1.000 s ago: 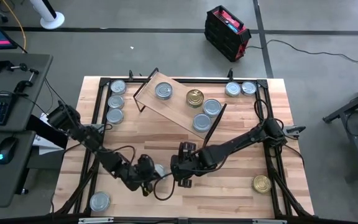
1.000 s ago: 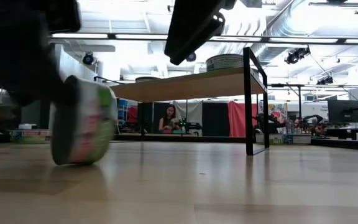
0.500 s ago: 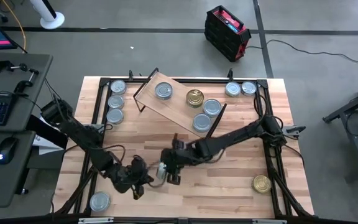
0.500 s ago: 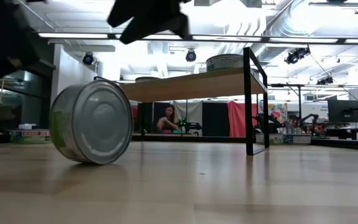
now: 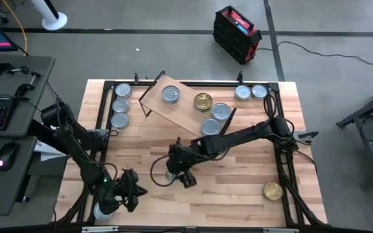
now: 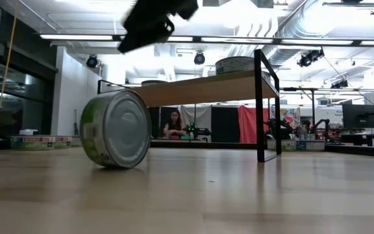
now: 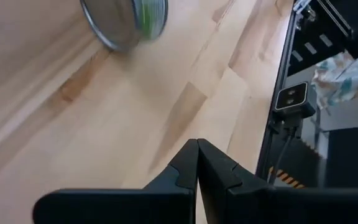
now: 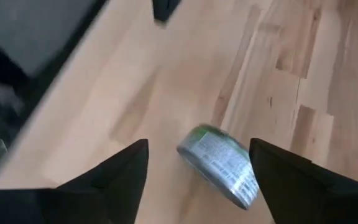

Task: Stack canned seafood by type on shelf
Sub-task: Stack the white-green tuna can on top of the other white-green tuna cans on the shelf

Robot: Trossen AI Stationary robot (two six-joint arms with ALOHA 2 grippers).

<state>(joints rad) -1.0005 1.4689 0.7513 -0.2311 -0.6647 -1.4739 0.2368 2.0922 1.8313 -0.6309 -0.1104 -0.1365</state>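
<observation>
the left gripper (image 5: 133, 192) has drawn away closed and empty, right gripper (image 5: 173, 173) spread above the tilted can (image 6: 116, 129).

Left hand (image 5: 129, 191): shut, withdrawn toward near-left bench corner. Right hand (image 5: 175, 173): shifted left over tin (image 6: 117, 129), jaws now spread. Tin: released, on edge.
</observation>
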